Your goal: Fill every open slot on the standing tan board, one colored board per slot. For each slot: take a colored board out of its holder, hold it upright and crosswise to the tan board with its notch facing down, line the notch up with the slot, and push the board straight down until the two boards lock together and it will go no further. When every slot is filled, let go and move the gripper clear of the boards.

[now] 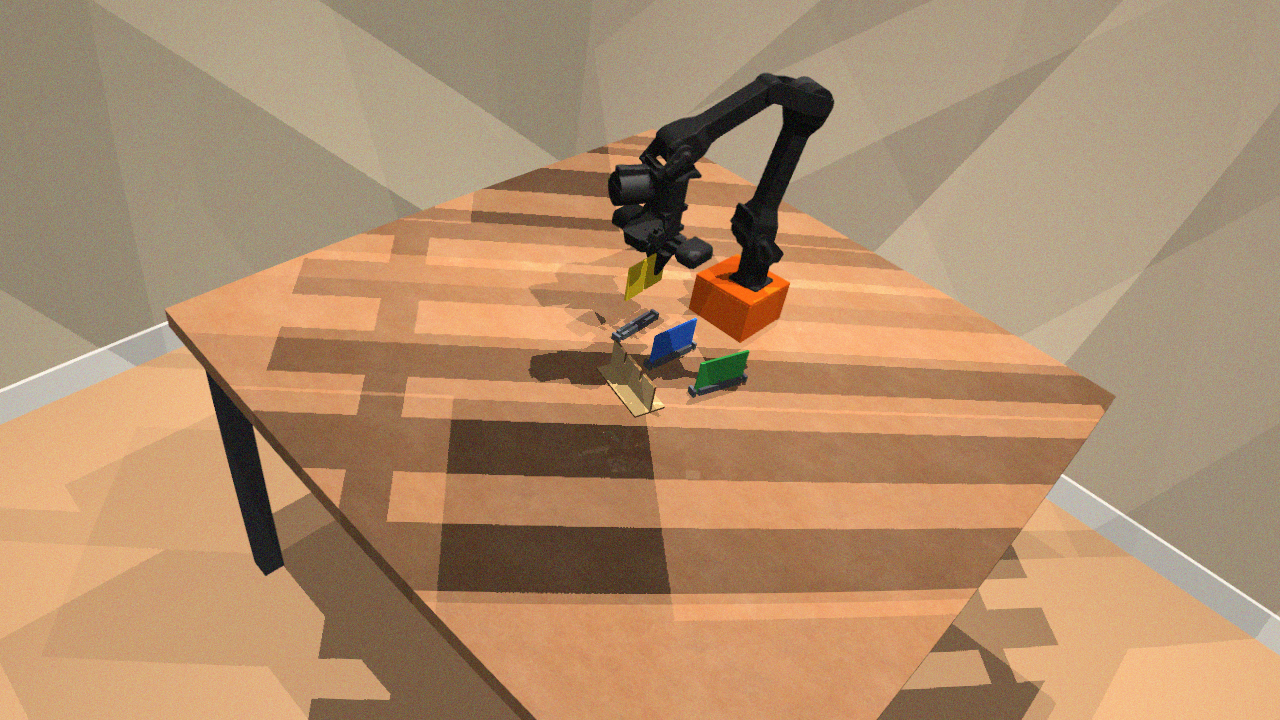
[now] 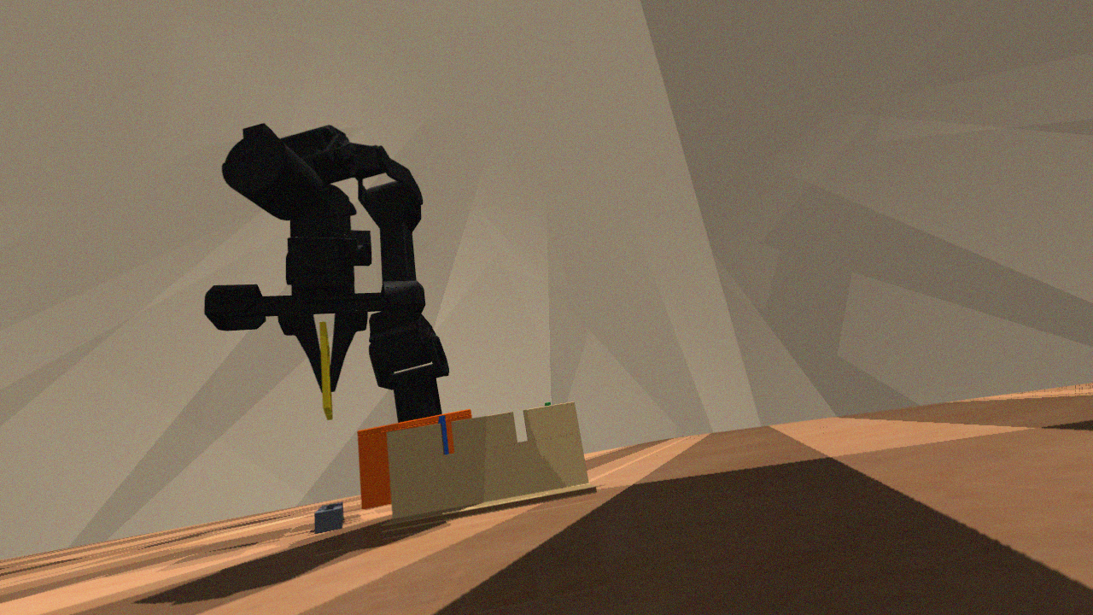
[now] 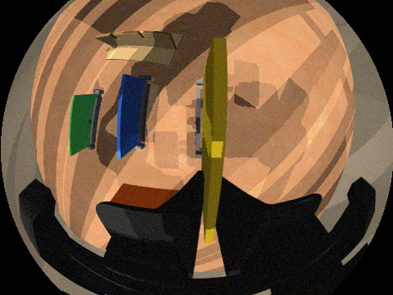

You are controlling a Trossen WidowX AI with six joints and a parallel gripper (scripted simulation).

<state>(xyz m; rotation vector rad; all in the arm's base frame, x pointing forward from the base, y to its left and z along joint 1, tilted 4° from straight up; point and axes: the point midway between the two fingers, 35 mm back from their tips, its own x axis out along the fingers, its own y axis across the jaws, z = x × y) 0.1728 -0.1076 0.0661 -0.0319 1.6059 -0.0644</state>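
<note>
The end effector point(image 1: 661, 266) point(image 2: 328, 386) point(image 3: 205, 176) is clamped on the yellow board point(image 1: 640, 278) point(image 2: 325, 374) point(image 3: 215, 94), upright above its holder point(image 1: 635, 324) point(image 2: 328, 518) point(image 3: 198, 119), with open air around its lower edge. Farther off, the tan board point(image 1: 633, 376) point(image 2: 458, 466) point(image 3: 151, 38) stands on the surface point(image 1: 537, 501) point(image 2: 879, 535) point(image 3: 282, 49). The fingers hide part of the yellow board; its notch is hard to make out.

A brown table point(image 1: 805, 537) point(image 2: 917, 535) point(image 3: 286, 131) stands on the floor point(image 1: 116, 573) near beige walls point(image 1: 358, 89) point(image 2: 764, 229) point(image 3: 370, 143).

On the table point(image 1: 760, 537) point(image 2: 917, 451) point(image 3: 282, 147), 1 board point(image 1: 638, 279) point(image 2: 326, 401) point(image 3: 214, 102) is above the far holder point(image 1: 635, 325) point(image 2: 328, 518) point(image 3: 198, 123), the slotted board point(image 1: 633, 374) point(image 2: 488, 466) point(image 3: 160, 40) stands near, and to its right 2 holders, the middle holder point(image 1: 682, 354) point(image 3: 144, 119) and the right holder point(image 1: 717, 386) point(image 3: 95, 119), carry 1 board each.
</note>
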